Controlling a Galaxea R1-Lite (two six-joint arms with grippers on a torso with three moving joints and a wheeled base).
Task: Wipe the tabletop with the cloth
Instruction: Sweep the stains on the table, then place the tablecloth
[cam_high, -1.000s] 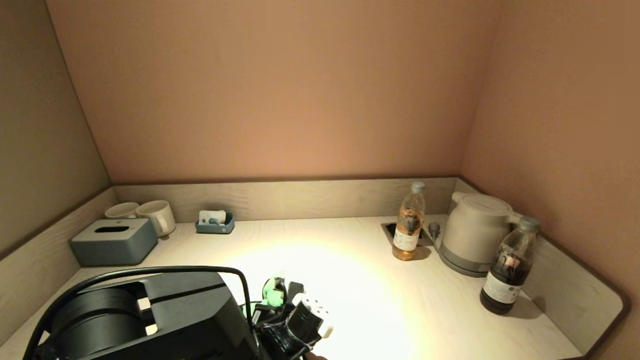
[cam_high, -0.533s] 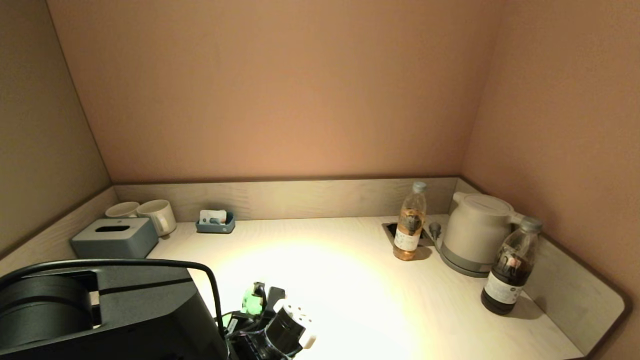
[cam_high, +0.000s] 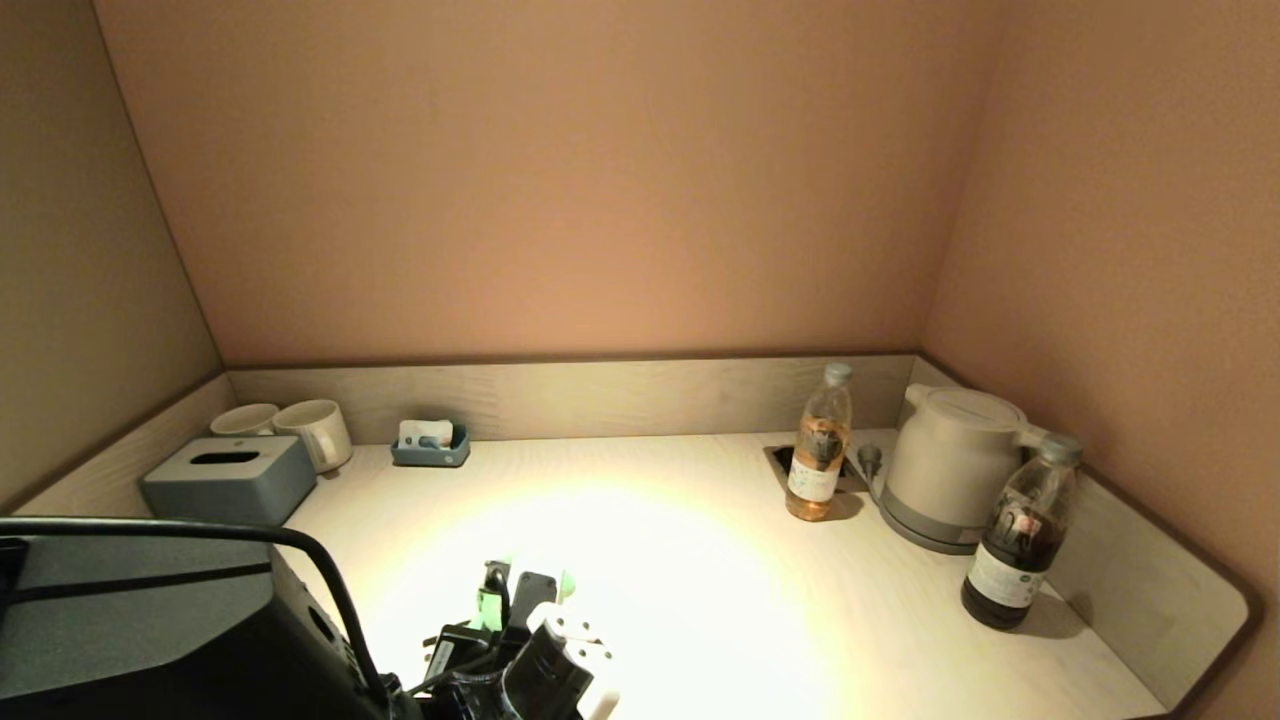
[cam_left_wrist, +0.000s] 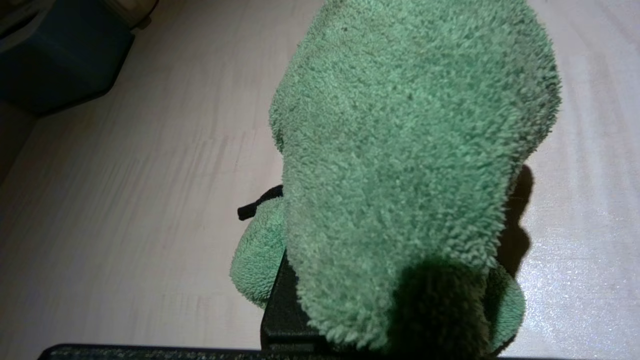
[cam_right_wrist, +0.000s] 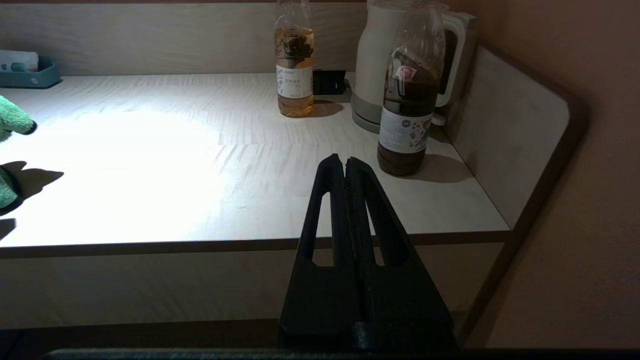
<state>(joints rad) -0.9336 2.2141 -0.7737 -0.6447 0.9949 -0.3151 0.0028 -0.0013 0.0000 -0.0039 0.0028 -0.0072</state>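
Note:
The green fluffy cloth (cam_left_wrist: 400, 150) is bunched in my left gripper (cam_high: 510, 598), which is shut on it. It fills the left wrist view and hides most of the fingers. In the head view the cloth (cam_high: 490, 603) shows as a small green patch over the near left-centre of the light wooden tabletop (cam_high: 700, 560). Its edge shows in the right wrist view (cam_right_wrist: 10, 120) with a shadow beneath. I cannot tell whether it touches the surface. My right gripper (cam_right_wrist: 346, 161) is shut and empty, parked above the level of the table's front edge at the right.
At the back left stand a grey tissue box (cam_high: 228, 482), two mugs (cam_high: 312, 430) and a small blue tray (cam_high: 430, 445). At the right stand a tea bottle (cam_high: 818, 445), a white kettle (cam_high: 950, 465) and a dark bottle (cam_high: 1018, 545). A raised rim runs round the back and sides.
My left arm has moved left and a little nearer the front edge, carrying the cloth with it. The bottles, kettle and mugs have not moved.

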